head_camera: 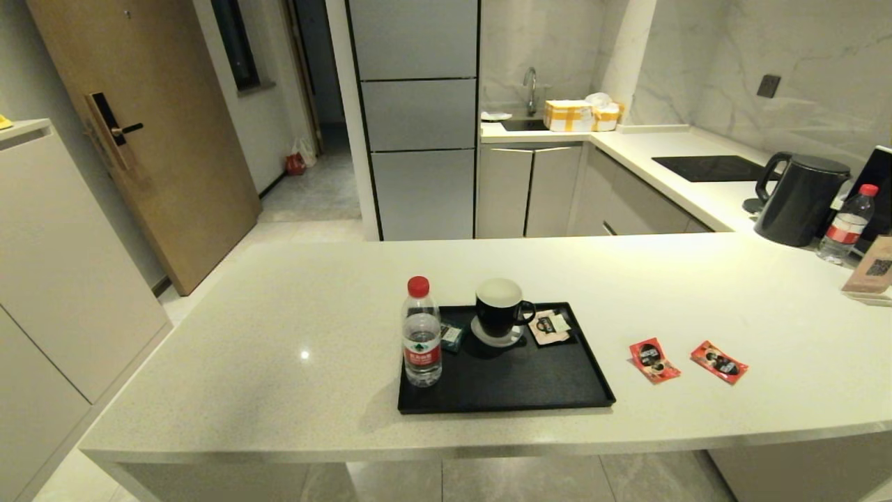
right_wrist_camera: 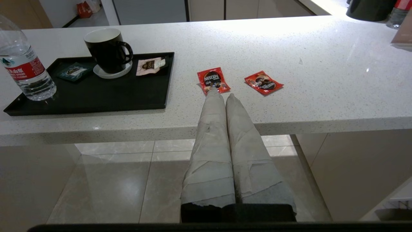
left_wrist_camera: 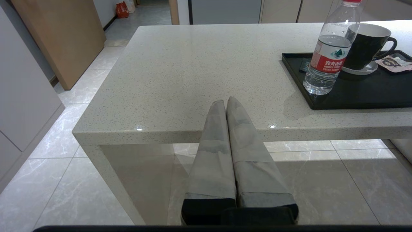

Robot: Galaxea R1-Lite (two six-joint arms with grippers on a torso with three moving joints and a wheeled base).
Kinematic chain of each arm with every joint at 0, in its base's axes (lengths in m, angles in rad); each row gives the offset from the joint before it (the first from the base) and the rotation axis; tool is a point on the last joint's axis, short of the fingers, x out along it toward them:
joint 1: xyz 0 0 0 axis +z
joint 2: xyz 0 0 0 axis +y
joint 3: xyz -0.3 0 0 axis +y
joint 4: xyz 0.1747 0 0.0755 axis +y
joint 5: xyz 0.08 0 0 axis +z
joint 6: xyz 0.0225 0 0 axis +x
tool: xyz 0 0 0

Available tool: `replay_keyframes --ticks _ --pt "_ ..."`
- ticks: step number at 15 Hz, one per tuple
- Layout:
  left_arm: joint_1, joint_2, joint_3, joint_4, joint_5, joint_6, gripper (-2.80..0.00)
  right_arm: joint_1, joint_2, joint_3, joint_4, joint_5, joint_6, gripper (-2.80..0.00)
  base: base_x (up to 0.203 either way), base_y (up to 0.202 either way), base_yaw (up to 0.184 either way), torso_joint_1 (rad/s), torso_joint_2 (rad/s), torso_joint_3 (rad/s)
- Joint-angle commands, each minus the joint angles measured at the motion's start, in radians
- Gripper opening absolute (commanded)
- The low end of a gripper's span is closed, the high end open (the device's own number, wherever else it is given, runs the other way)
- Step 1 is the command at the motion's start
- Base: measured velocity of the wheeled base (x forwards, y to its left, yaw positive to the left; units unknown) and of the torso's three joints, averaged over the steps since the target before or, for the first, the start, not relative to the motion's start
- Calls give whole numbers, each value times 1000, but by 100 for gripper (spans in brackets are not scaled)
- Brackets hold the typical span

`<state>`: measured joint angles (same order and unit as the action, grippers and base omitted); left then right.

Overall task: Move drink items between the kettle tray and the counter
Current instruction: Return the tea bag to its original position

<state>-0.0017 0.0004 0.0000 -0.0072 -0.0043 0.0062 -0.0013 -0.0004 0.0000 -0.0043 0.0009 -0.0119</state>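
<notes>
The right end effector (right_wrist_camera: 219, 96) has its two taped fingers pressed together and holds nothing; it hangs in front of the tabletop (head_camera: 293, 307) edge, not over it. Just beyond its tips lies the nearer red sachet (right_wrist_camera: 212, 80), and the second red sachet (right_wrist_camera: 263, 82) lies a little farther out, on the side away from the tray; both rest flat on the tabletop, apart from each other. On the other side stands the black tray (right_wrist_camera: 96, 96), with a black mug (right_wrist_camera: 108, 49) on a white coaster, a cream sachet (right_wrist_camera: 150, 64), a teal packet (right_wrist_camera: 73, 70) and a water bottle (right_wrist_camera: 24, 66). The left end effector (left_wrist_camera: 226, 102) is also closed and empty, before the tabletop edge, with the tray off to its right side. Far beyond, a dark kettle (head_camera: 801, 199) stands near the wall.
</notes>
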Motion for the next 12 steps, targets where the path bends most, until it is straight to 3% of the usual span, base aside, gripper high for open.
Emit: replay_keyframes --ticks 1,12 --pt "0 0 2 0 0 0 -280 0 2 0 0 0 1 -280 0 0 0 0 0 0" --pt "0 0 0 0 0 0 -280 0 2 0 0 -1 3 -280 0 0 0 0 0 0"
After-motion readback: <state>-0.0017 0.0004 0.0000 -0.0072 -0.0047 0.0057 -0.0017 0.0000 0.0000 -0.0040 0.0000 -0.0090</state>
